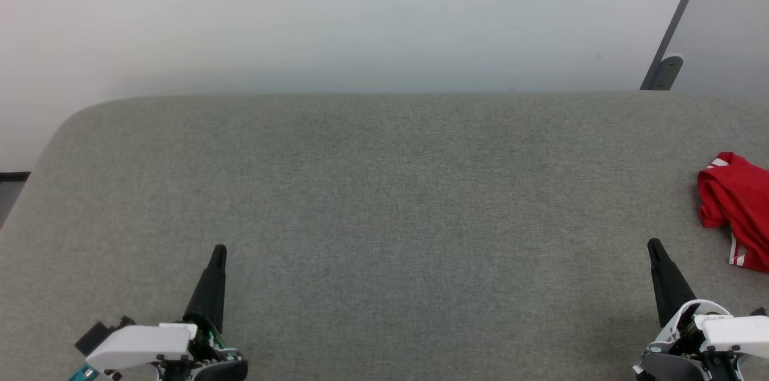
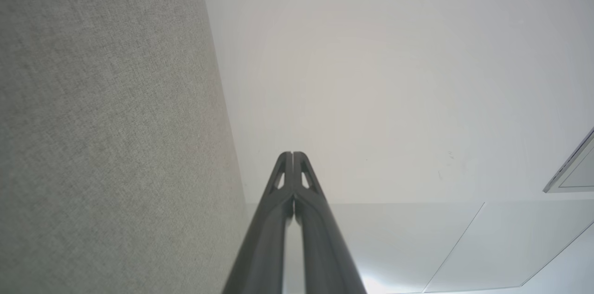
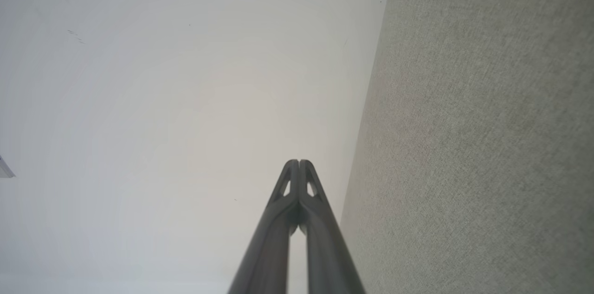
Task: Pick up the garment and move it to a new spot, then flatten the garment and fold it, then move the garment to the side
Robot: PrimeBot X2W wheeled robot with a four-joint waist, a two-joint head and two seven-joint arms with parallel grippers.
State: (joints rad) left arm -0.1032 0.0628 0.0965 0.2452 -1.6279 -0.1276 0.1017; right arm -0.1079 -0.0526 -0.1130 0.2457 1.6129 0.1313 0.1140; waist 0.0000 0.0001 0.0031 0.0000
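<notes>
our left gripper (image 1: 218, 249) and right gripper (image 1: 652, 243) hover with fingertips pressed together, holding nothing, above the grey table (image 1: 384, 201), while the crumpled red garment (image 1: 736, 204) lies at its far right edge.

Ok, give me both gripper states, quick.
Left gripper: closed, holding nothing.
Right gripper: closed, holding nothing.

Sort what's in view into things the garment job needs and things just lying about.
Job: red garment, bunched at far right; left gripper and right gripper, both shut; grey table.
Lying about: slanted grey bar beyond the table.
</notes>
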